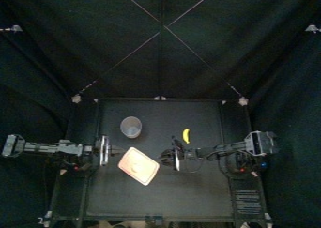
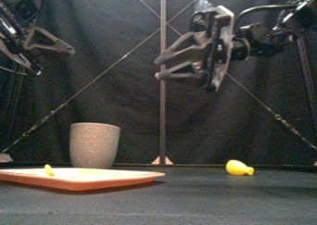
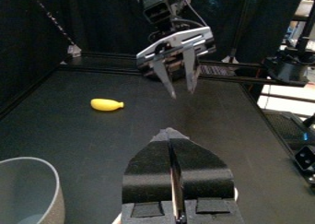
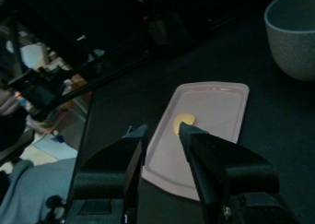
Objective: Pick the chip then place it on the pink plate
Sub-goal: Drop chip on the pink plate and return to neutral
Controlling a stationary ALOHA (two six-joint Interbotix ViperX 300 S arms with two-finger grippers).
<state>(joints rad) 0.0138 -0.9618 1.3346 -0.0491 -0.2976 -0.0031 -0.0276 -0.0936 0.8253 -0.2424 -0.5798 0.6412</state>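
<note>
On the pink plate [image 2: 111,179] — the chip [image 2: 50,170] rests

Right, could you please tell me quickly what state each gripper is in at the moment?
Left gripper: shut, nothing visible between its jaws.
Right gripper: open, holding nothing.

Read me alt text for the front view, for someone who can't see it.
A small yellow chip lies on the pink tray at lower left, while the right pincer hangs open in the air, upper right. A grey cup stands behind the tray; a yellow toy lies to the right.
</note>
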